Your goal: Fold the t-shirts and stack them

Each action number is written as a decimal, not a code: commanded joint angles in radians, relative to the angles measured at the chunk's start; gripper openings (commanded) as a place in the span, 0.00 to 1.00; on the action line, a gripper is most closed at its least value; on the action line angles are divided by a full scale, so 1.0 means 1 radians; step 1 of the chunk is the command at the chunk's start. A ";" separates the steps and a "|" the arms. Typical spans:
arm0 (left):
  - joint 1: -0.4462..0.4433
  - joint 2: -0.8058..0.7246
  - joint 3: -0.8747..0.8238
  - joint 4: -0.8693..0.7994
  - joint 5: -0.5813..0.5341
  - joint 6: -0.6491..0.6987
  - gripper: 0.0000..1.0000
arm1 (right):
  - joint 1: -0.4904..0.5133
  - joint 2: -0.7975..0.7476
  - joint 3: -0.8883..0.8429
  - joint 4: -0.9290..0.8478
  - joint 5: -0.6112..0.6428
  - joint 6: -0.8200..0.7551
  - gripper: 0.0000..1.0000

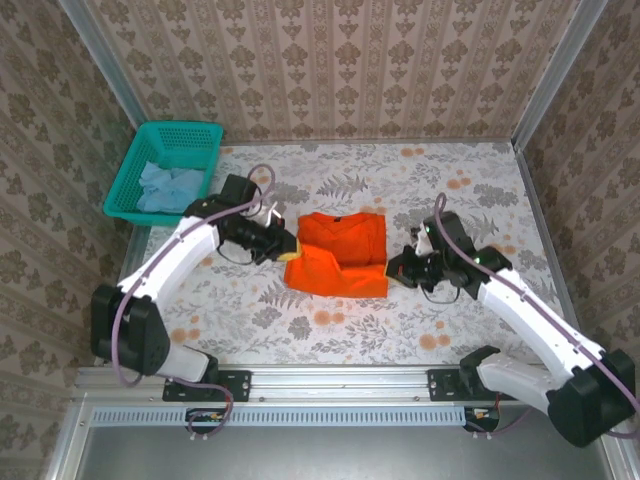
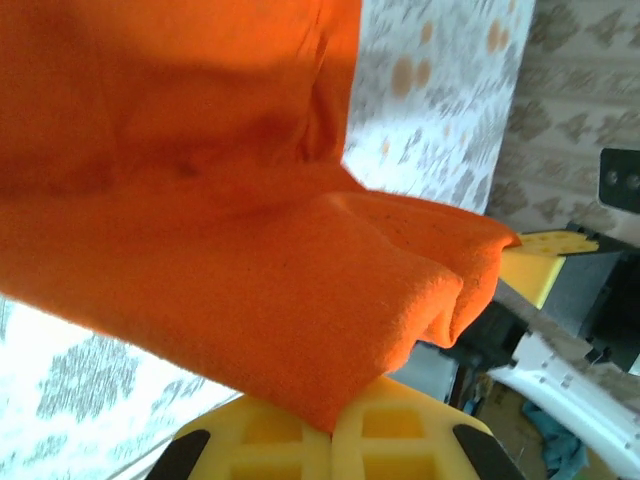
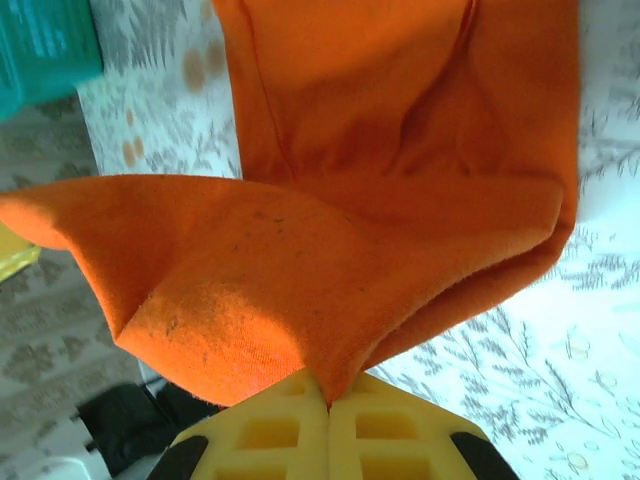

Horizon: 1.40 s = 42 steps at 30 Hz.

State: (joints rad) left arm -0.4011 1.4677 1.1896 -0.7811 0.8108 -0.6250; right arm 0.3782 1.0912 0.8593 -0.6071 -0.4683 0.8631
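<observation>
Orange t-shirt (image 1: 345,240) sits mid-table, partly folded; pale blue t-shirt (image 1: 168,187) lies in the teal basket (image 1: 180,126). Left wrist: left gripper (image 2: 332,428) pinches an orange fold. Right wrist: right gripper (image 3: 328,398) pinches an orange edge. Looks mid-fold; next, carry both edges across evenly.

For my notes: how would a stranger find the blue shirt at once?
At the table's far left corner stands a teal basket. The blue shirt lies crumpled inside it. The other tee, mid-table, is bright orange.
</observation>
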 commanded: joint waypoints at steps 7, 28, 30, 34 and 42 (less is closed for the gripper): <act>0.102 0.320 0.217 0.259 0.127 -0.189 0.00 | -0.138 0.468 0.400 -0.018 -0.006 -0.057 0.00; 0.124 0.578 0.611 0.051 -0.126 -0.071 0.48 | -0.275 0.787 0.710 -0.074 0.031 -0.174 0.42; 0.072 0.548 0.554 0.039 -0.129 -0.003 0.45 | -0.250 0.709 0.582 0.013 -0.010 -0.150 0.36; -0.025 0.504 0.449 0.055 -0.160 0.062 0.43 | -0.148 0.621 0.398 0.198 -0.040 -0.071 0.33; -0.109 0.513 0.241 0.095 -0.284 0.158 0.39 | -0.004 0.679 0.150 0.425 -0.004 0.057 0.19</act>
State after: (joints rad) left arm -0.5049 1.9793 1.4914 -0.6804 0.6083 -0.5579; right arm 0.3725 1.7466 1.0725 -0.2893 -0.4862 0.8608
